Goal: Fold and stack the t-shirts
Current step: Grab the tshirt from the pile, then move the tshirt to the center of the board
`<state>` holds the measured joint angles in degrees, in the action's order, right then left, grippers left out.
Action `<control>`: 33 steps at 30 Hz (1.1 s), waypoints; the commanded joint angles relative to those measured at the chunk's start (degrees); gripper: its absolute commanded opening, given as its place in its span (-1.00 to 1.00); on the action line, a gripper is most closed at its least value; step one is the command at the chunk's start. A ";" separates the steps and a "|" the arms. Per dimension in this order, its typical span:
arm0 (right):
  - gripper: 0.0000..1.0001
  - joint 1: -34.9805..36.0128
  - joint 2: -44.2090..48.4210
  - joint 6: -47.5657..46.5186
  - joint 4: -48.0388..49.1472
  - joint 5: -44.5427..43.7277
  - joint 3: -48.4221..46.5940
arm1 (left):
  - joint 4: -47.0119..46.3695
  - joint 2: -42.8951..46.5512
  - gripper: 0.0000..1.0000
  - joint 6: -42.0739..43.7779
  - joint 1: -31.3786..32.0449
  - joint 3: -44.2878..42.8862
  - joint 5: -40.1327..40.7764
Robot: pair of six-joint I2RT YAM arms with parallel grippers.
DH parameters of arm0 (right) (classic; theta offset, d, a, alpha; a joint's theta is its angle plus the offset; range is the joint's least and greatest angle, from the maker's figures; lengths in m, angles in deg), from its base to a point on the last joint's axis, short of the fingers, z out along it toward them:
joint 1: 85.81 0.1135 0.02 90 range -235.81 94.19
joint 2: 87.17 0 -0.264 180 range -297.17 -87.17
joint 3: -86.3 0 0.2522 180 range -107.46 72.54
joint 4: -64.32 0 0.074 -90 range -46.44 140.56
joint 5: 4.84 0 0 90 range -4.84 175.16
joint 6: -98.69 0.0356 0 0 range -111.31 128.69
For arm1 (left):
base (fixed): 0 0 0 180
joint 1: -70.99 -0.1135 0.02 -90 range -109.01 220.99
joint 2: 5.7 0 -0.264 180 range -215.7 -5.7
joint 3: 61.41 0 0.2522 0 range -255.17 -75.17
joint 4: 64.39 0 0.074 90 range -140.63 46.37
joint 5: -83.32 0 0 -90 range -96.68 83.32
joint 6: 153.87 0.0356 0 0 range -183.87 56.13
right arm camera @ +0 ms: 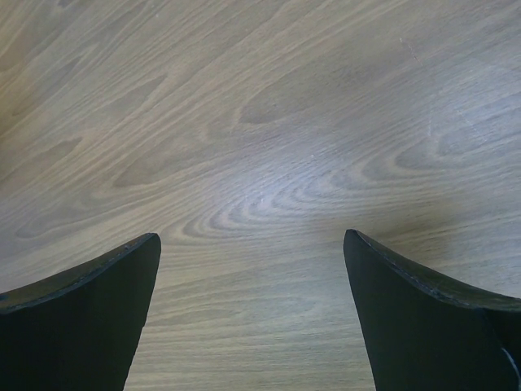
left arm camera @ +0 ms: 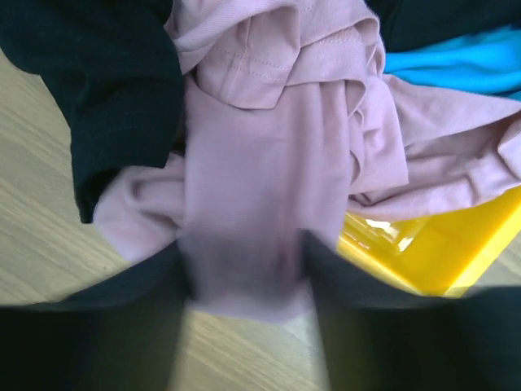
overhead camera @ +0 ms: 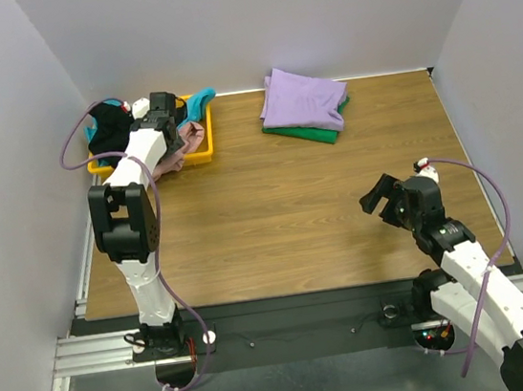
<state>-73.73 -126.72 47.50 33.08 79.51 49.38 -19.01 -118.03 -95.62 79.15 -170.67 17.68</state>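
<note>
Wood-grain tabletop (overhead camera: 275, 223) between pale walls carries a yellow plastic bin (overhead camera: 200, 153) at its far left; the left gripper (left arm camera: 244, 285) is closing around a hanging fold of the dusty-pink cotton t-shirt (left arm camera: 269, 163), which spills over the bin's rim; the black t-shirt (left arm camera: 106, 98) and teal t-shirt (left arm camera: 456, 65) lie tangled against it, so a lift may drag them, or the light bin, along; the right gripper (right arm camera: 252, 309) hovers wide open and empty over bare wood; a folded lavender t-shirt (overhead camera: 302, 99) rests on a green t-shirt (overhead camera: 309, 134) at the far middle.
</note>
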 commanded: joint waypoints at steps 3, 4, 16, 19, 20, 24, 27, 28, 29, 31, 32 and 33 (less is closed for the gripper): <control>1.00 0.05 -0.35 -0.75 2.62 -1.82 -2.16 | 2.66 -0.17 -1.00 0.72 -0.43 -4.07 0.25; 1.00 0.14 -0.35 -0.84 2.62 -1.91 -2.24 | 2.57 0.44 -1.00 1.07 -0.43 -4.16 -0.01; 1.00 0.14 1.67 -0.49 2.53 -1.12 -2.51 | -7.27 15.30 -1.00 6.52 -0.25 -9.69 -17.76; 1.00 0.14 3.25 -0.40 2.53 -1.99 -2.16 | -8.49 17.06 -1.00 8.71 0.71 -15.14 -21.28; 1.00 0.14 3.95 -0.40 2.53 -2.00 -2.07 | -9.28 18.02 -1.00 9.42 1.15 -17.50 -21.98; 1.00 0.23 5.27 -0.66 2.53 -1.73 -1.80 | -11.58 19.78 -1.00 11.27 2.91 -24.00 -24.01; 1.00 0.05 6.50 -0.75 2.53 -1.21 -2.15 | -13.06 21.62 -1.00 10.92 3.70 -28.32 -28.74; 1.00 0.14 6.94 -1.01 2.53 -1.03 -2.16 | -14.81 22.33 -1.00 11.09 4.48 -28.77 -29.10; 1.00 0.14 7.12 -1.19 2.45 -0.68 -2.42 | -15.79 23.81 -1.00 11.09 4.93 -29.12 -27.37; 1.00 0.14 7.47 -1.54 2.27 -0.07 -2.68 | -17.11 24.88 -1.00 11.01 5.63 -29.82 -24.82; 1.00 0.14 7.64 -1.54 2.10 0.55 -2.77 | -17.11 25.32 -1.00 11.44 5.64 -30.87 -22.54; 1.00 0.14 7.82 -1.37 1.92 0.90 -2.77 | -17.29 25.50 -1.00 11.88 5.64 -31.14 -20.86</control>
<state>-73.73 -119.99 47.06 33.06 79.06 49.38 -27.41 -97.90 -85.72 84.33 -196.55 -7.02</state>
